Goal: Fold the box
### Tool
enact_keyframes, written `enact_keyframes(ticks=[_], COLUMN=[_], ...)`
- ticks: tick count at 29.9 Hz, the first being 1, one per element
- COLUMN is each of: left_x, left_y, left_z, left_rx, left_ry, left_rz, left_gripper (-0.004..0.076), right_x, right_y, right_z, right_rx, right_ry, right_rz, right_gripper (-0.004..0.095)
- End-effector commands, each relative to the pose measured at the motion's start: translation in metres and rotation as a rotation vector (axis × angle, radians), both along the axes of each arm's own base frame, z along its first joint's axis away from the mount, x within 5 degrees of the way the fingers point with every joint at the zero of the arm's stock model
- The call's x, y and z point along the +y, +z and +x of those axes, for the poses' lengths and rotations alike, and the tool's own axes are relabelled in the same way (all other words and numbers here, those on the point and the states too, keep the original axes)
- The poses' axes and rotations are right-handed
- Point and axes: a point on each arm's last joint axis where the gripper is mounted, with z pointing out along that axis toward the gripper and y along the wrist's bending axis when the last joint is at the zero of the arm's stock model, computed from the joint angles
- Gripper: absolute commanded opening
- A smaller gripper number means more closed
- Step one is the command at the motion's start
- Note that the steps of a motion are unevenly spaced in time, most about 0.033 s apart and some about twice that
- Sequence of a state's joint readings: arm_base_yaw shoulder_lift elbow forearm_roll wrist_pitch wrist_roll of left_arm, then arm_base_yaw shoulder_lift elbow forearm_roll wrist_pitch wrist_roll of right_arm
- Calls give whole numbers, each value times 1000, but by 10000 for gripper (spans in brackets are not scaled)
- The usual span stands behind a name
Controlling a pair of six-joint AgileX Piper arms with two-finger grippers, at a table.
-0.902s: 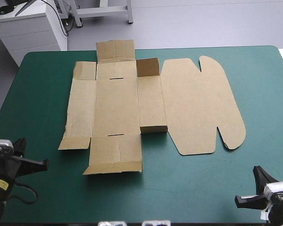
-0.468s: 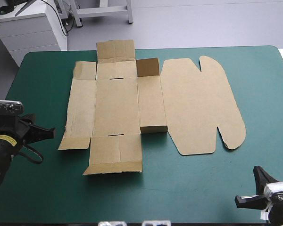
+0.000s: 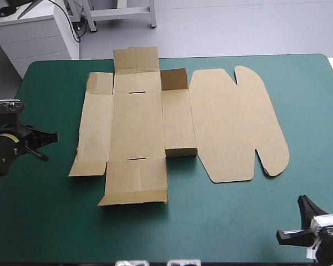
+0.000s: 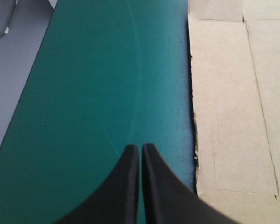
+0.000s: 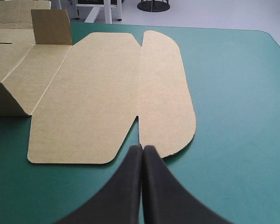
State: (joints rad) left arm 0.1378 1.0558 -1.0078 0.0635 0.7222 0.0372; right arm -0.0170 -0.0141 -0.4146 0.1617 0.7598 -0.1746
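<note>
The brown box [image 3: 177,122] lies as a cut sheet on the teal-green cover, mostly flat, with one narrow wall [image 3: 180,148] and a small flap [image 3: 173,79] raised beside the wide rounded lid [image 3: 238,124]. My left gripper [image 3: 54,134] is shut and empty, hovering just off the sheet's left edge. In the left wrist view that gripper [image 4: 140,147] points along the cover beside the sheet's ragged side panel [image 4: 228,112]. My right gripper [image 3: 281,236] stays shut near the front right corner. In the right wrist view the gripper [image 5: 143,148] points at the lid's near rounded edge [image 5: 130,98].
A white drawer cabinet [image 3: 33,33] stands beyond the table's far left corner. Bare teal-green cover [image 3: 222,221] stretches along the front of the table and at the far right.
My left gripper moved level from the front left corner toward the sheet's left edge, then drew slightly back and farther up the table. The right gripper and the box stayed still.
</note>
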Motion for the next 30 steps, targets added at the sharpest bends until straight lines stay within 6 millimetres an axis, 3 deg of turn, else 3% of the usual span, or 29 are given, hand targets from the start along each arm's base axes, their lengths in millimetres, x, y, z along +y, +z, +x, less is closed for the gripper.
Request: enact_keyframes(ticks=[1,14,19,25,30], left_x=[11,83,89,85,86], left_y=[14,-29,-59,-94,-102], left_z=[18,76,98,115,121], left_rx=[-92,78,246,356,369], left_ry=[10,64,8,-20,-17], left_rz=[-72,-390,-466,-686,-707], left_gripper=[17,17,17,12,9], right_x=[-1,-1,-1,-1,-1], right_y=[16,16,16,16,16], right_z=[-6,-6,-6,-6,-6], right_rx=[-126,-126,-126,-126,-126], right_ry=[-5,-5,-5,-5,-5], right_rz=[1,1,1,1,1], right_gripper=[-19,-19,-19,-19,-19])
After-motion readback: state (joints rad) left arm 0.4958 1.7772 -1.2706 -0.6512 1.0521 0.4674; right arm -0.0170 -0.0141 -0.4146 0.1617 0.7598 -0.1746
